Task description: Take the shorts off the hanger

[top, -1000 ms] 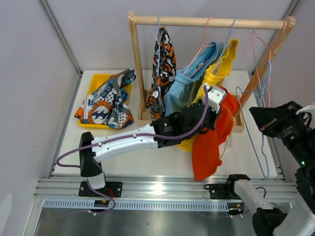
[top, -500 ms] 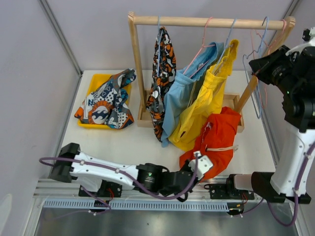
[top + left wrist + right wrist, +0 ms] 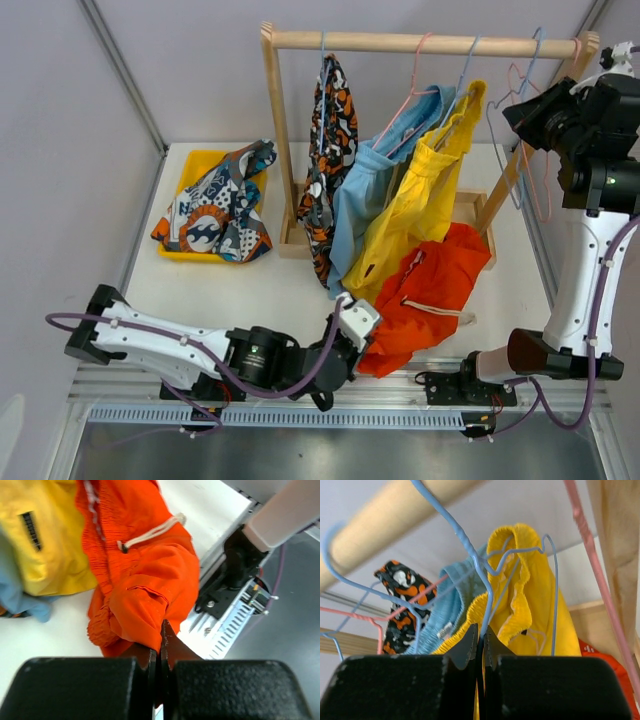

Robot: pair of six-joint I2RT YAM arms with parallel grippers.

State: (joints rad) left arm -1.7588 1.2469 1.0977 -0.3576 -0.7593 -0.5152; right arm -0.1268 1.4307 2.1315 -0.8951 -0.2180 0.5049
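The black-orange-white blotch shorts, light blue shorts and yellow shorts hang on wire hangers from the wooden rack's rod. The red-orange shorts are off the hanger, held up over the table. My left gripper is shut on their near edge, which also shows in the left wrist view. The dark blue cartoon shorts lie in a yellow tray. My right gripper is high at the rod's right end, shut on an empty blue hanger.
A pink hanger hangs by the rack's right post. The rack's wooden base sits behind the orange shorts. The metal rail and arm bases run along the near table edge. White walls close in both sides.
My left gripper dragged the red-orange shorts off the rack, down to the near edge, then leftward. My right gripper moved with the blue hanger to the rod's right end.
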